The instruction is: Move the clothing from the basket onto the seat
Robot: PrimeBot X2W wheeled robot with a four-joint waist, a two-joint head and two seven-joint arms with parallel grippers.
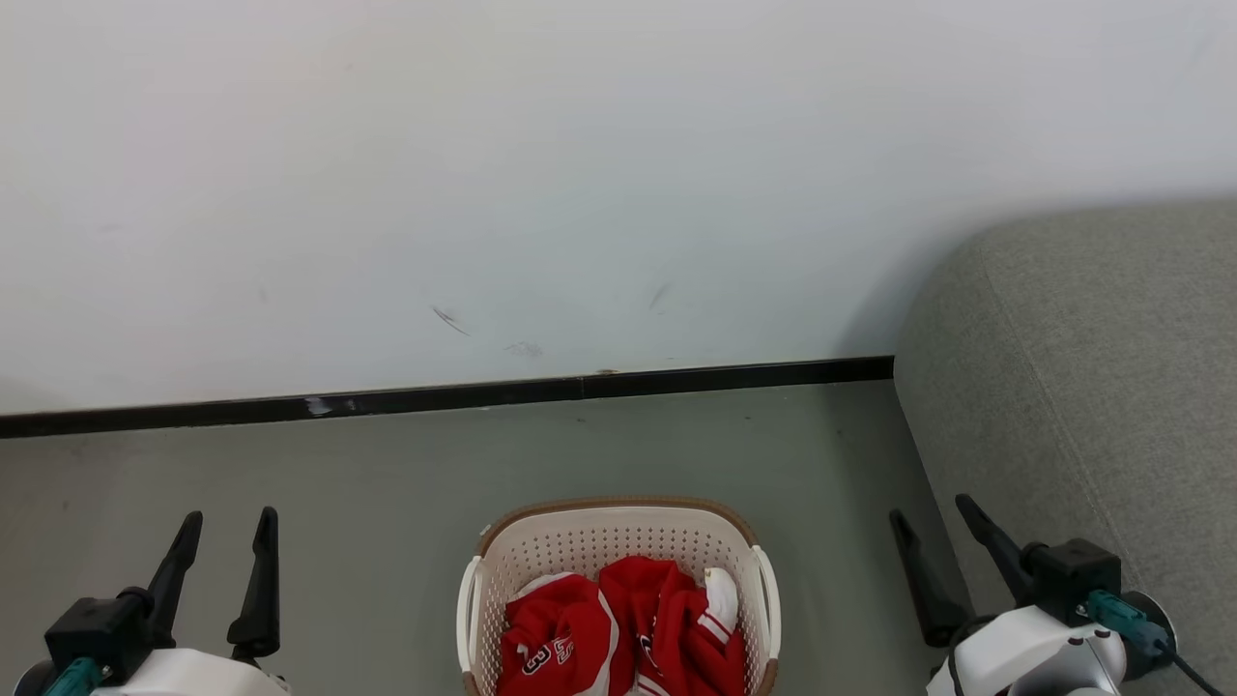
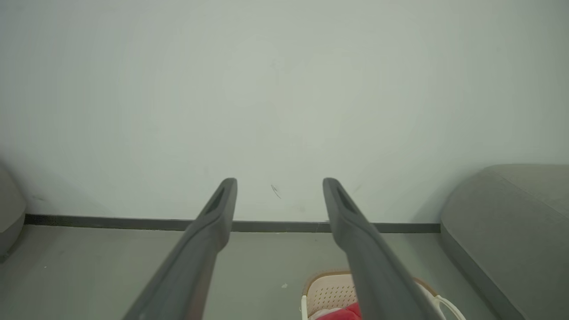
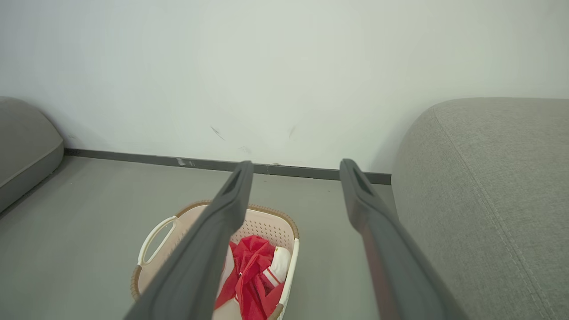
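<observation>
Nothing is moved yet: the clothing (image 1: 618, 628) lies in the basket (image 1: 618, 509) on the floor (image 1: 387, 541), left of the seat (image 1: 1092, 387). Your left end effector (image 1: 232, 515) and right end effector (image 1: 928, 507) stand fully spread, empty. Next, lower one onto the clothing.

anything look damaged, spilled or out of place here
Minor wear: dark scuff marks on the white wall and a pale chip in the black skirting board. The red striped garments lie crumpled inside the cream perforated plastic basket; nothing spilled.

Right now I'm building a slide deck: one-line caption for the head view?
Open left gripper and open right gripper flank the basket of red clothing; grey seat on the right.
</observation>
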